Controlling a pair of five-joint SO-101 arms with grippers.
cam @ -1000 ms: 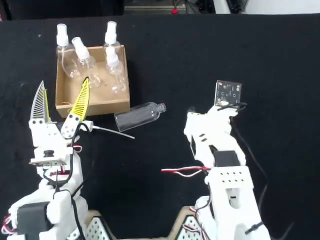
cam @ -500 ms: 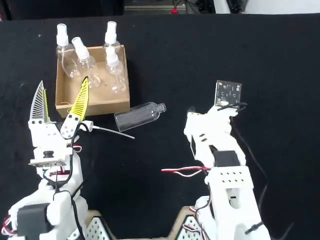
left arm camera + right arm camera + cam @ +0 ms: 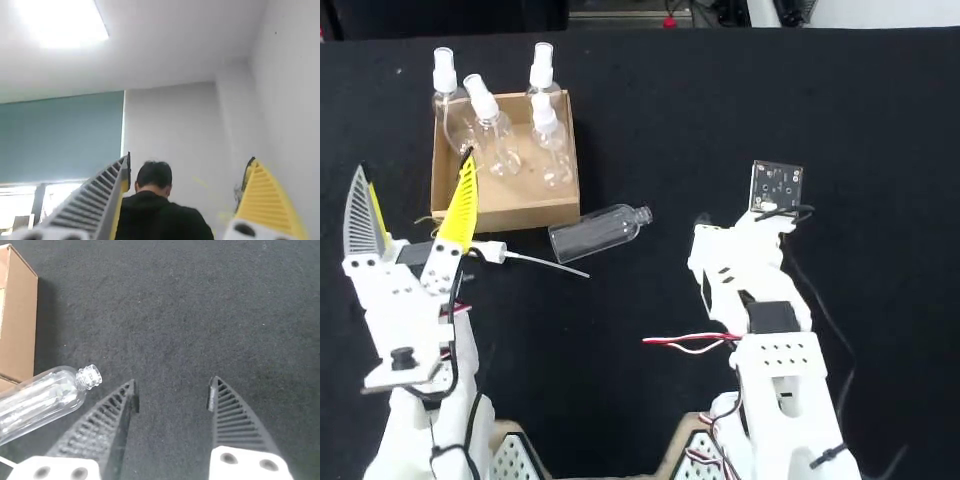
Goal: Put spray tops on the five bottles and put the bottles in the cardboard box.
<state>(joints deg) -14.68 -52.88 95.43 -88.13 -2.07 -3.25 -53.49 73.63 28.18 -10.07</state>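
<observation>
Black cloth surface (image 3: 770, 120) carries two arms, one cardboard box, five bottles and five spray tops.

Left arm (image 3: 405, 310) stands at the near left. The left gripper (image 3: 415, 165) is raised over the box's near left corner; its wrist view has it aimed up at the room (image 3: 189, 160). Its jaws are spread wide with nothing between them.

Right arm (image 3: 760, 300) stands at the near right. The right gripper (image 3: 174, 382) points down at bare cloth, jaws released and empty.

Cardboard box (image 3: 510, 213) sits at the far left, open side up. Four bottles (image 3: 552, 150) stand upright inside it, each with a top fitted.

The fifth bottle (image 3: 595, 230) lies on its side, uncapped, off the box's near right corner. Its long axis runs across the surface, with the open neck to the right and slightly away from the arms. Whether its base touches the box cannot be told.

One loose spray top (image 3: 490, 250) lies in front of the box, head beside the left arm's yellow jaw and dip tube trailing right, just short of the lying bottle.
</observation>
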